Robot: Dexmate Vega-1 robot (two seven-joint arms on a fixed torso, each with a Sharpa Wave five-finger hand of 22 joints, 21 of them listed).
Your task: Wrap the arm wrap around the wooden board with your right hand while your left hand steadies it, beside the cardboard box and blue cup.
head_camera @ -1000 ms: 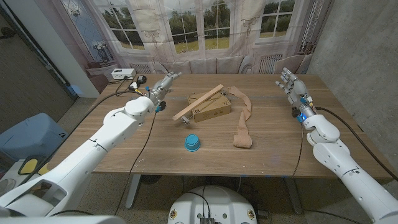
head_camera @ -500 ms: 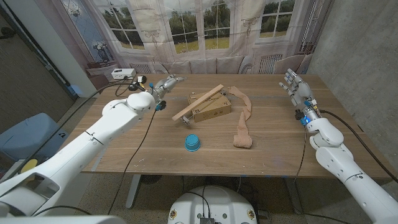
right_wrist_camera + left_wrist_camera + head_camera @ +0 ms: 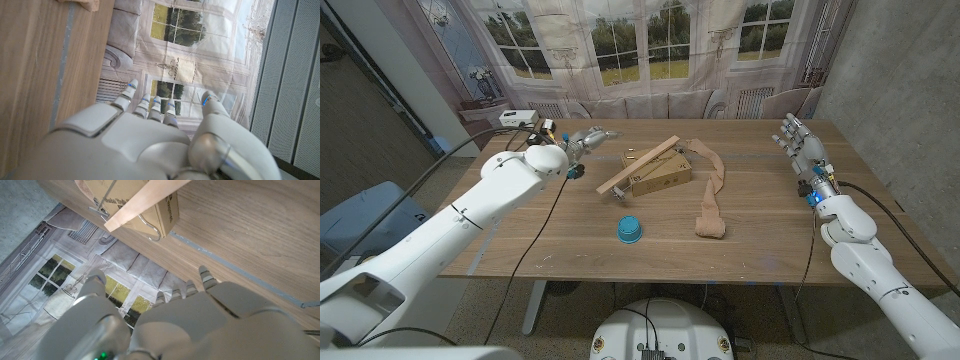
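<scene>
Behind the desk (image 3: 770, 215), curtained windows were seen. Both the left hand (image 3: 588, 136) and right hand (image 3: 798, 139) were held empty, fingers apart. The wooden board (image 3: 638, 165) was propped across the cardboard box (image 3: 660, 172) mid-desk, the arm wrap (image 3: 712, 195) beside it; a careless nudge could tip it.

On the wooden table (image 3: 760, 215): one cardboard box (image 3: 660, 173), one wooden board (image 3: 638, 165) laid across it, one tan arm wrap (image 3: 711, 195), one blue cup (image 3: 630, 230). Two robot hands in sight, left hand (image 3: 588, 136) and right hand (image 3: 797, 136), both empty with fingers apart. One small white device (image 3: 519, 117) at the far left corner, with cabling. Metal clips on the box, number unclear.
</scene>
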